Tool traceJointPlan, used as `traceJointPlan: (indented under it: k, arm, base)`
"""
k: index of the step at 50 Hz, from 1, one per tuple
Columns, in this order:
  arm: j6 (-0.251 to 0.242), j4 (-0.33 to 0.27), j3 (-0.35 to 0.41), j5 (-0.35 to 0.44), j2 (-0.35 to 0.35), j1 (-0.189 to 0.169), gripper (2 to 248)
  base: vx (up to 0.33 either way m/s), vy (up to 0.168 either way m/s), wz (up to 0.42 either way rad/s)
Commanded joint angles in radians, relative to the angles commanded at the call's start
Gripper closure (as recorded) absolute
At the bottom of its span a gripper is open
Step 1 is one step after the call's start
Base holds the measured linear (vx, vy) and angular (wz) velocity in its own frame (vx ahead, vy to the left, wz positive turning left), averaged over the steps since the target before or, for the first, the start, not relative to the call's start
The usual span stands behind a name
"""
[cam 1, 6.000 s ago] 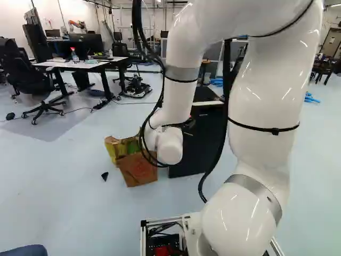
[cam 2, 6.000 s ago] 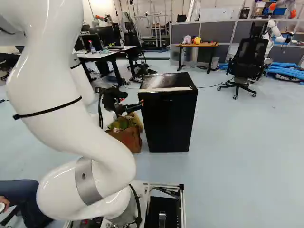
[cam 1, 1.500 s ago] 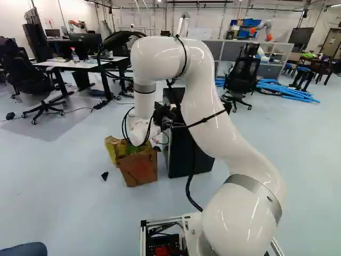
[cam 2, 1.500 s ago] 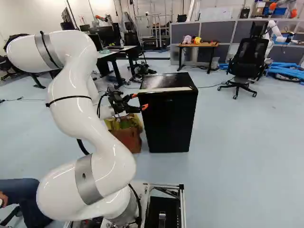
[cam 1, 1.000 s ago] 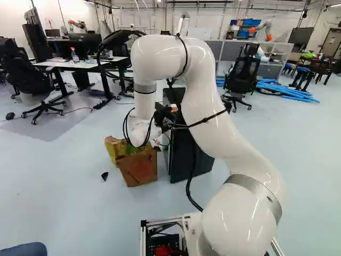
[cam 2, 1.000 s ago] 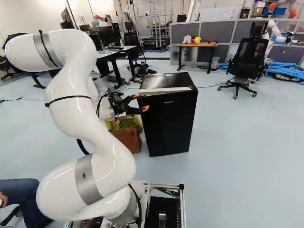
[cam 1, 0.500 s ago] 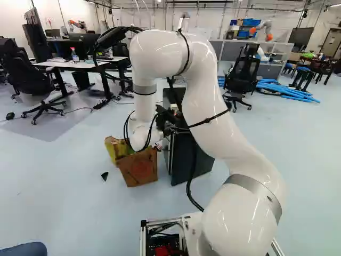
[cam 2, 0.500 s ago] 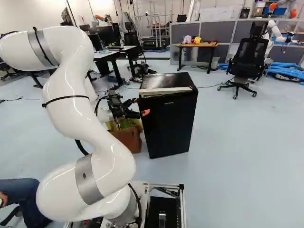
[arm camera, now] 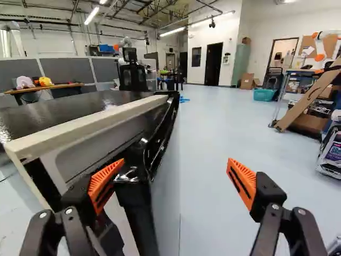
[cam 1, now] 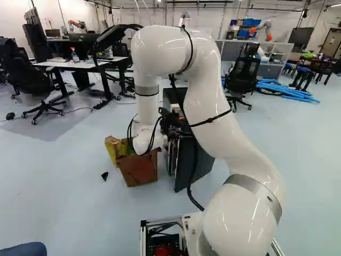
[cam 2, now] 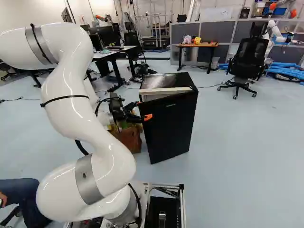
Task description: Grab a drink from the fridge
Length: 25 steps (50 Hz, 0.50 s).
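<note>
My gripper [cam 2: 144, 110] is at the free edge of the black fridge's door [cam 2: 172, 122], which stands partly open. The gripper [arm camera: 176, 161] is open in the wrist view, its fingers wide apart. One orange pad [arm camera: 105, 184] lies on the inner side of the door edge [arm camera: 133, 173], close against it. The other finger stands well off the door's outer face, touching nothing. Beyond the first finger are the fridge's pale front rim [arm camera: 85, 124] and dark top [arm camera: 64, 109]. The fridge's inside is mostly hidden, and no drink shows.
A brown paper bag [cam 1: 139, 168] with yellow and green stuff stands beside the fridge, close under my wrist. Farther off are an office chair [cam 2: 247, 59], a small wooden table [cam 2: 197, 45], desks [cam 1: 72, 65] and another robot [cam 2: 275, 32].
The door has swung farther out from the fridge body, towards the base. My gripper has moved back along with its edge, staying open. The base has not moved.
</note>
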Motion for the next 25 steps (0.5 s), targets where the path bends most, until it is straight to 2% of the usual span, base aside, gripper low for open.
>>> traceJointPlan:
  k: [25]
  arm:
    - [0.0,0.088,0.075,0.0,0.019,-0.044,3]
  base:
    - [0.0,0.0,0.0]
